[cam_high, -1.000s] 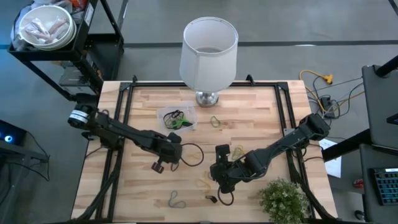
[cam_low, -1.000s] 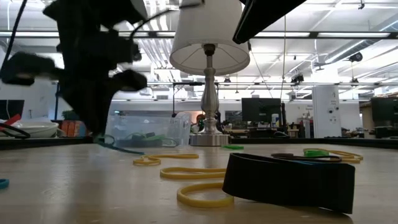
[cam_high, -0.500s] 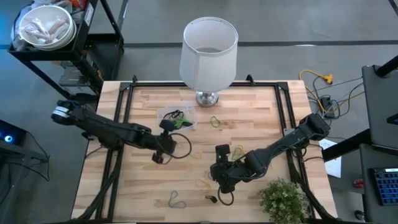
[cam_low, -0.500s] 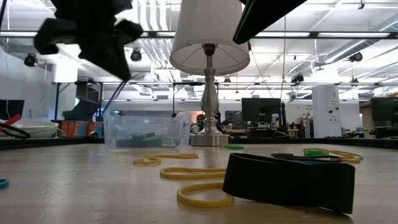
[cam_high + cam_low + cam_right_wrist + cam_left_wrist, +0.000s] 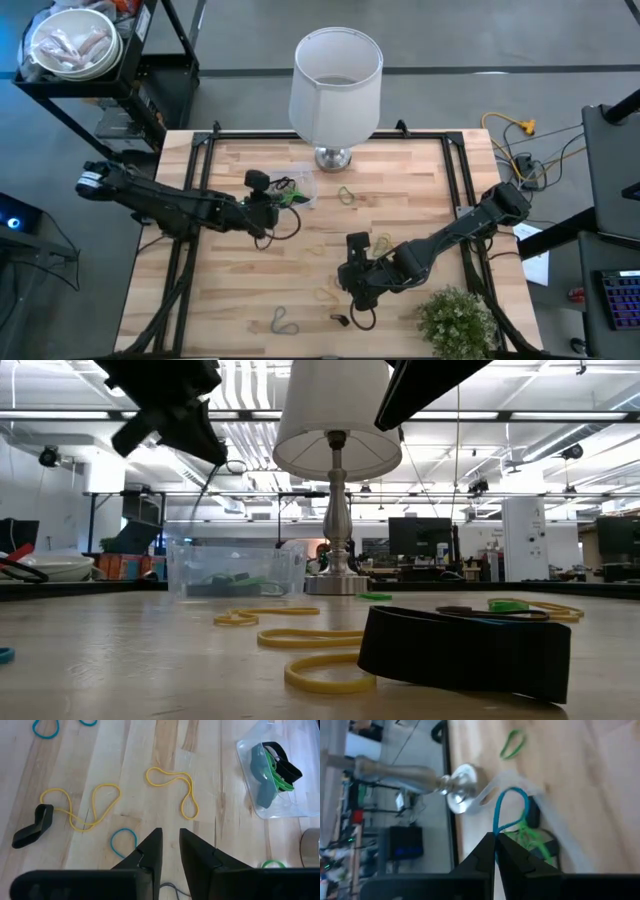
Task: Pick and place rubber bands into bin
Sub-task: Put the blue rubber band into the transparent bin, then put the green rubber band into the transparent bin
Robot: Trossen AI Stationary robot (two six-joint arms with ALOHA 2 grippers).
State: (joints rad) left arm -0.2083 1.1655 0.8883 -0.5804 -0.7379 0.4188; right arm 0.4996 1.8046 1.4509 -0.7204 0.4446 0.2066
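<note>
Above, my left gripper (image 5: 268, 206) pinches a blue rubber band (image 5: 509, 810) beside the bin (image 5: 287, 189). My right gripper (image 5: 352, 285) waits over the table (image 5: 420, 180), fingers slightly parted around nothing.

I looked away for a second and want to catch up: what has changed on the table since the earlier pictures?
The left gripper, shut on a blue rubber band, lifted it off the table and carried it toward the lamp, up to the bin; the band hangs beside the bin, not yet dropped. The right gripper, the bin and the loose bands stayed put.
</note>
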